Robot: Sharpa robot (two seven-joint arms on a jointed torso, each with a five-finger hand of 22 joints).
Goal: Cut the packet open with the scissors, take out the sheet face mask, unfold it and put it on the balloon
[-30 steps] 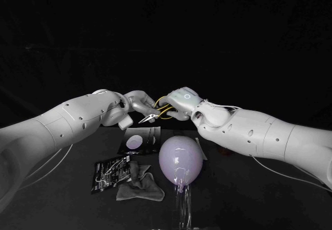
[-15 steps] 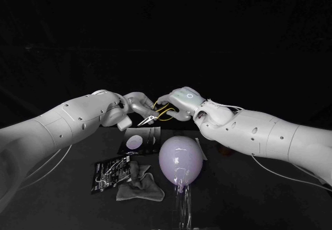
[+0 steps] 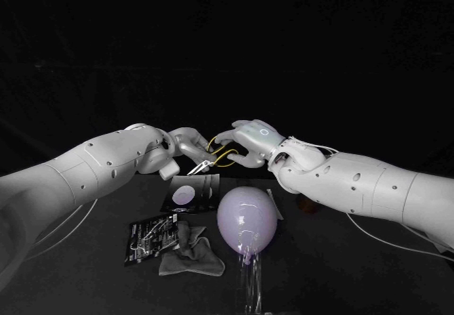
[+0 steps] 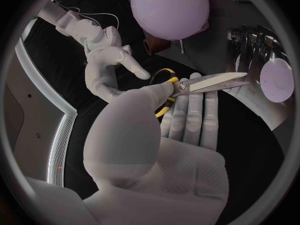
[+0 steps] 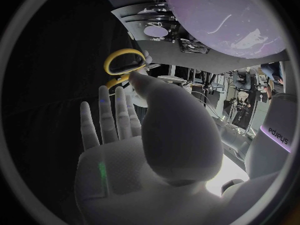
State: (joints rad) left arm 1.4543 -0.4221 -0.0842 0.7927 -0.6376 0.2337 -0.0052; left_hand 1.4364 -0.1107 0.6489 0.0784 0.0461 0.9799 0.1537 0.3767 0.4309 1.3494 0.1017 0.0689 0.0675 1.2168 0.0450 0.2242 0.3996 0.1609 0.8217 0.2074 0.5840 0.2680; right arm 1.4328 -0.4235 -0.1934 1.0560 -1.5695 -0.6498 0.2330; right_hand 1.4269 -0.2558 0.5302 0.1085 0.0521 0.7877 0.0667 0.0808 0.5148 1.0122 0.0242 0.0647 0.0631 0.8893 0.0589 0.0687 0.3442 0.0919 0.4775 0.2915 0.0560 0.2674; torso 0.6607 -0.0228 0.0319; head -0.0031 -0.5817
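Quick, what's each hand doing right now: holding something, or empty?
Left hand: holds the scissors, pinched near the pivot.
Right hand: at the scissors' handles; whether it grips them cannot be told.

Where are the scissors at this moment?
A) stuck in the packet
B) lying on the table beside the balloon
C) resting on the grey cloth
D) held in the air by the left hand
D: the left hand grips the scissors near their pivot, up in the air, with the right hand close by their yellow handles.
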